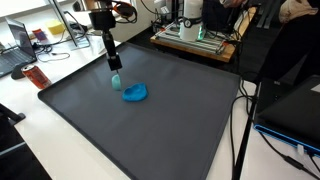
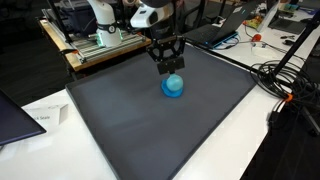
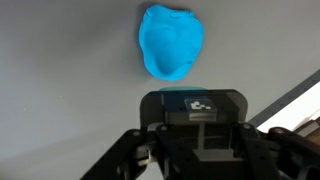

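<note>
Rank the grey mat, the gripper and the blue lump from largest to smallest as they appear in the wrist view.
1. grey mat, which fills most of the picture.
2. gripper, though it looks big mainly because it sits right at the camera.
3. blue lump, clearly the smallest.

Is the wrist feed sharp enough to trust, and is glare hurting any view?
Wrist view: the bright blue soft lump is fairly sharp, but the dark end effector close to the lens is blurred. In both exterior views: the dark grey mat shows a soft sheen, no harsh glare, and the lump stands out clearly.
</note>
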Controlling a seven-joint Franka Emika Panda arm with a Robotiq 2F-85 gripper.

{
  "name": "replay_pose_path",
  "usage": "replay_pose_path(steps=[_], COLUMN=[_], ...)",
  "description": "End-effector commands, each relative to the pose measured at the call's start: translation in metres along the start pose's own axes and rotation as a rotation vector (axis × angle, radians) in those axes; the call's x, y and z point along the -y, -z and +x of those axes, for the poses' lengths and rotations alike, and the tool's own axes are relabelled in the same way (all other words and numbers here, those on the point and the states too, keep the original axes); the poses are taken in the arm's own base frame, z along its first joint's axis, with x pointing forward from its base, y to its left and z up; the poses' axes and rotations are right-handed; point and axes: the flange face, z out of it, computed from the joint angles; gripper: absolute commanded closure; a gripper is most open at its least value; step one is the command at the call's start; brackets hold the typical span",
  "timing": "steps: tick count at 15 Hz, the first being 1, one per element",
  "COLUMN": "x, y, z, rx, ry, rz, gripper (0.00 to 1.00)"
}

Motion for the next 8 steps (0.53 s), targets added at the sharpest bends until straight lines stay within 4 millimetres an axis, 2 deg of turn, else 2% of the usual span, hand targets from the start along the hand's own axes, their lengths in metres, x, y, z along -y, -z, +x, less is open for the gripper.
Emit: replay_pose_path(steps=[1,3,4,8], x=[-0.0092,-0.0090,-0.0061,-0.0070], y=[0.0015,0.0014,-0.0044,-0.0063], z=[0.0092,0.0131,0.0050,0.0090], rx=[0.049,0.052,0.022,0.026], ry=[0.033,0.006,-0.006,-0.020], rz=[0.064,0.096,0.053,0.078], gripper=[0.78,0.78,0.53,0.53])
